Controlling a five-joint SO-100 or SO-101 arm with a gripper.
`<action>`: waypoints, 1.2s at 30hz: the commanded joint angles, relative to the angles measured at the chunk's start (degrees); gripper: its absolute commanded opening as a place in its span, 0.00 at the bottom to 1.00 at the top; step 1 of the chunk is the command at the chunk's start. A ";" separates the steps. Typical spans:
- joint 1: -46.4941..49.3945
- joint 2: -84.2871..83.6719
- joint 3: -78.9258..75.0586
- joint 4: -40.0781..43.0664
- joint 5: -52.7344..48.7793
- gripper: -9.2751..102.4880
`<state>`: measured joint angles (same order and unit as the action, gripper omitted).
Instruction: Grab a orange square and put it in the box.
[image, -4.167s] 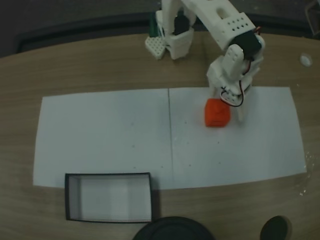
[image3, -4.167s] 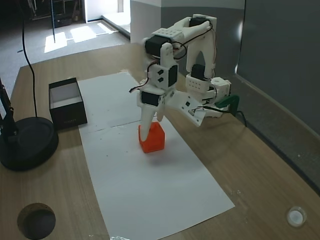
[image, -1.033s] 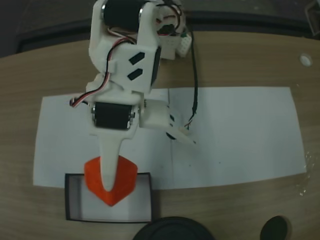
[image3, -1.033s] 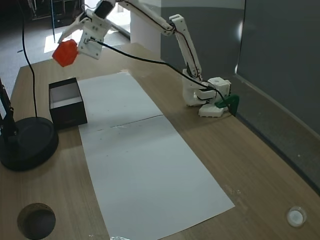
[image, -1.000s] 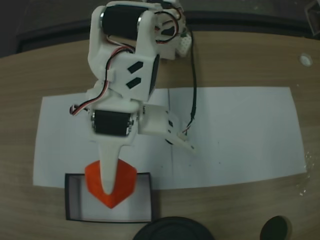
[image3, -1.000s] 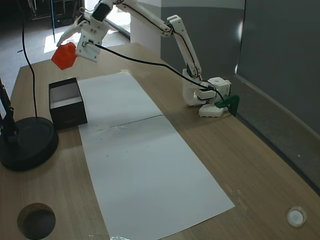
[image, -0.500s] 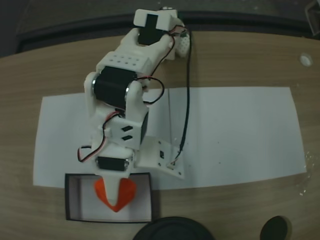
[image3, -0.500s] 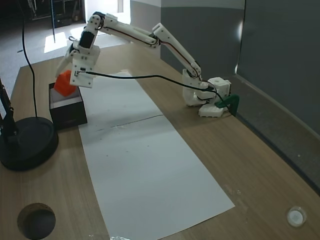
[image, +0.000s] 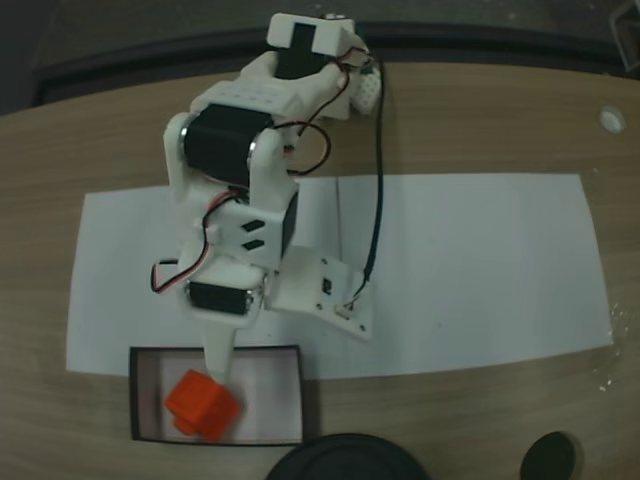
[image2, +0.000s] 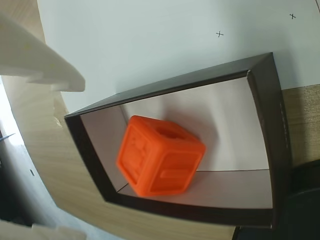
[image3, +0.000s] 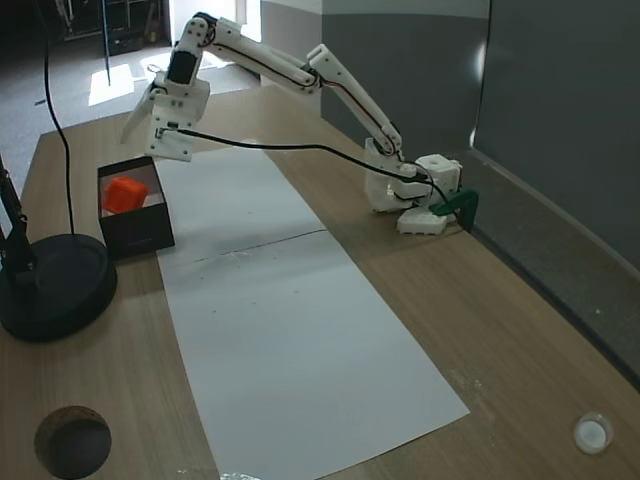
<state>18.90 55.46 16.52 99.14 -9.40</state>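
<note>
Wooden and curved, the surface (image: 500, 120) is carrying a white paper sheet (image: 470, 270) with the box (image: 136, 400) sitting at its near edge in a fixed view. Inside the box the orange square (image: 201, 404) is lying free, tilted on the pale bottom — the wrist view is showing it (image2: 159, 156) leaning toward one black wall. Directly above it the gripper (image3: 150, 112) is hanging with its jaws spread and nothing between them, so the cube is lying straight below, apart from them. Stretched far out from its base, the arm (image3: 290, 70) is reaching over the box, wrist angled downward — withdrawing looks like what is left.
</note>
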 joint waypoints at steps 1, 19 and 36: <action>1.14 11.95 -3.60 0.26 0.35 0.12; -8.88 86.66 61.87 -2.90 2.99 0.08; -10.90 128.50 103.27 -16.52 -3.08 0.08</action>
<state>8.00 182.81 119.97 83.85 -12.22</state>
